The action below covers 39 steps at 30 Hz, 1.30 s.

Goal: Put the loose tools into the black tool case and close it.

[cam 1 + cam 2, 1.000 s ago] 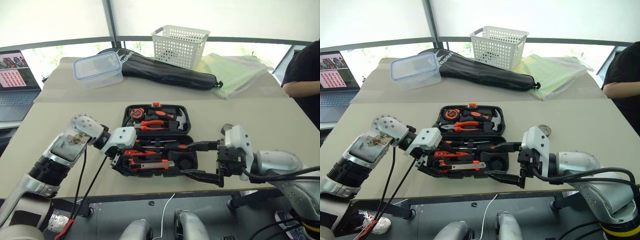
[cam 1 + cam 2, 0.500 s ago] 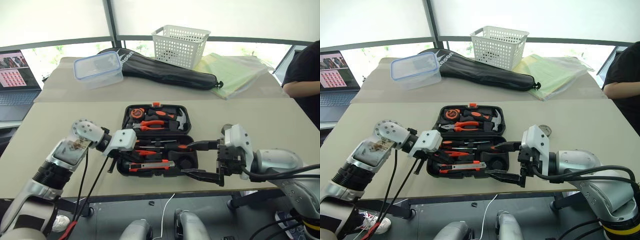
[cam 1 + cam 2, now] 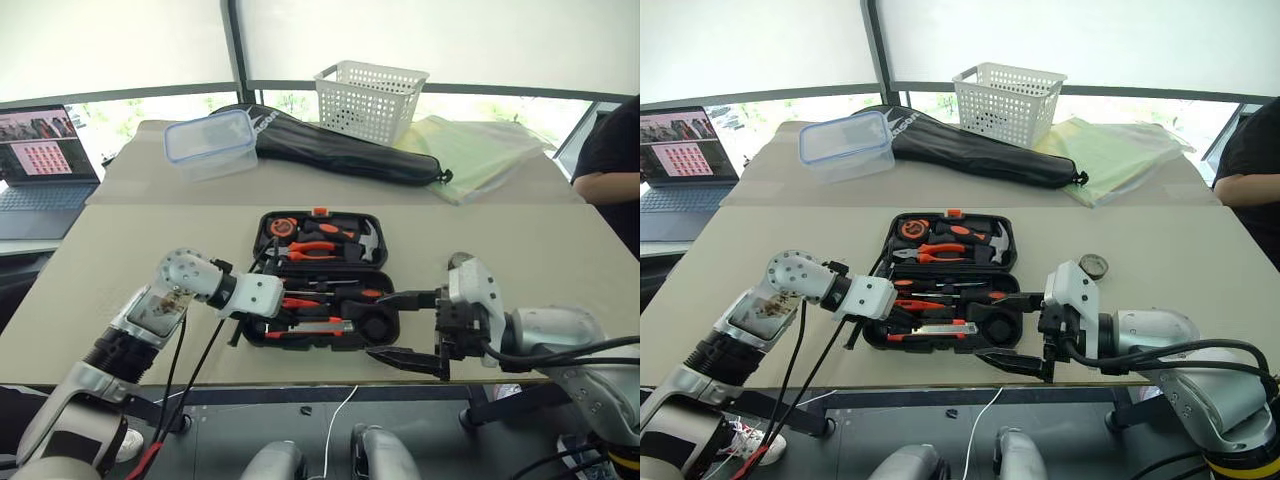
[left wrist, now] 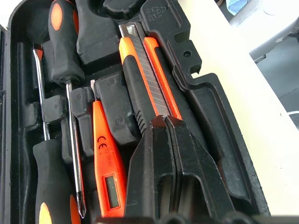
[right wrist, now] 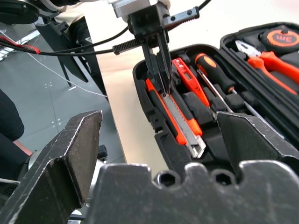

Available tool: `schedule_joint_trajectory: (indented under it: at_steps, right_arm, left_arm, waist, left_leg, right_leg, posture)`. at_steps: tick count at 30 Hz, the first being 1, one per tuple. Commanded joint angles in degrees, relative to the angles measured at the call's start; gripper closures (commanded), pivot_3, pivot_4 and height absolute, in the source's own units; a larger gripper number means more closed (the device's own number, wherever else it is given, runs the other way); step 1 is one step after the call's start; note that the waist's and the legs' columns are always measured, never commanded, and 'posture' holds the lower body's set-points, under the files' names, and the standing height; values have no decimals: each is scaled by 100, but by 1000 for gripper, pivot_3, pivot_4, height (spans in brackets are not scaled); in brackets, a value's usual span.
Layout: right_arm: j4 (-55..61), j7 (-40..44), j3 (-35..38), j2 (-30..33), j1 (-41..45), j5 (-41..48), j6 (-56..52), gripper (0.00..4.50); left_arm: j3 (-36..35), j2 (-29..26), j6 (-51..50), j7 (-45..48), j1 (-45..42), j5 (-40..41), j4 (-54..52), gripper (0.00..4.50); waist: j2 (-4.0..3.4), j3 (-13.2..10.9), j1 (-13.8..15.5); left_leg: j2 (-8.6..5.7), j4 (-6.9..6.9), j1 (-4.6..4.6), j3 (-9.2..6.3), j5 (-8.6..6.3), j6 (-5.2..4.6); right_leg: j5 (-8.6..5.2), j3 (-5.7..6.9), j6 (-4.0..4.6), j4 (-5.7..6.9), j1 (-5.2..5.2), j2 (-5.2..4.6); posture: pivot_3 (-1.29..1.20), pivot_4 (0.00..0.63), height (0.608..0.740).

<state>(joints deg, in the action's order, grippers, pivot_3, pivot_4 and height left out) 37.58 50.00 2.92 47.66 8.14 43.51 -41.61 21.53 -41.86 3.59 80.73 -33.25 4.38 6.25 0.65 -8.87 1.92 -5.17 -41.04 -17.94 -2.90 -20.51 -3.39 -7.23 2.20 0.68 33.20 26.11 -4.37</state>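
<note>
The black tool case (image 3: 258,232) lies open on the table, its far half holding pliers, a hammer and a tape measure. In the near half rest two orange-and-black screwdrivers (image 4: 63,42), a red tester screwdriver (image 4: 105,158) and the utility knife (image 4: 145,70). My left gripper (image 4: 164,119) is shut, fingertips together on the knife's near end at the case's left side (image 3: 240,325). Just right of the near half, my right gripper (image 3: 400,328) stands open and holds nothing. A small round dark thing (image 3: 1093,265) lies on the table behind it.
At the back stand a clear lidded box (image 3: 207,143), a long black bag (image 3: 340,155), a white basket (image 3: 370,97) and yellow-green plastic bags (image 3: 480,150). A laptop (image 3: 40,150) sits far left. A person's arm (image 3: 610,165) is at the right edge.
My left gripper has shut and sunk onto the utility knife at the case's left side. The right gripper has stayed put. The camera view has shifted slightly.
</note>
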Motion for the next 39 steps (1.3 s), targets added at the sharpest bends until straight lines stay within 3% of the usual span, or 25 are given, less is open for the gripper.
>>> schedule_joint_trajectory:
  at_steps: [1, 9, 13, 17, 20, 39]
  right_arm:
    - [122, 36, 121, 22, 30, -22, 178, 0]
    - [71, 47, 99, 1, 51, -44, 205, 0]
    - [68, 47, 121, 2, 43, -44, 204, 0]
    - [56, 59, 116, 2, 31, -69, 219, 0]
    - [46, 43, 92, -17, 69, -78, 215, 0]
    - [21, 1, 120, -12, 45, -125, 146, 0]
  left_arm:
    - [304, -28, -54, -172, 266, -576, 535, 4448]
    - [307, -3, -41, -335, 381, -543, 542, 4448]
    - [-188, -40, -1009, 25, 180, 458, -55, 4448]
    - [-583, -61, -1826, 176, -114, 1075, -363, 4448]
    - [-545, -85, -1744, 240, -153, 965, -279, 4448]
    - [-39, 260, 75, 50, 161, -112, 807, 4448]
  waist:
    - [-17, 13, 9]
    - [-41, 39, 17]
    - [-40, 38, 9]
    - [-30, 31, -56]
    - [-29, 31, -88]
    - [-27, 28, -96]
  left_leg:
    - [0, 0, 0, 1, 0, 0]
    - [6, 14, 54, -1, -6, -11]
    - [9, 16, 73, -4, -31, -54]
    - [7, 16, 31, -2, -10, -17]
    - [-3, -4, -25, -2, -1, -3]
    - [-5, 7, -19, -5, -6, -8]
  right_leg:
    - [0, 0, 0, 0, -1, 0]
    - [-33, -2, -50, -6, -64, 0]
    - [-44, 3, -64, -6, -83, 2]
    - [-43, 3, -61, 1, -26, 6]
    - [-10, 13, -9, 12, 32, 6]
    - [-10, 5, -12, -9, 16, -4]
  posture:
    - [0, 150, 740]
    - [0, 150, 740]
    - [0, 150, 740]
    - [0, 150, 740]
    - [0, 150, 740]
    - [0, 150, 740]
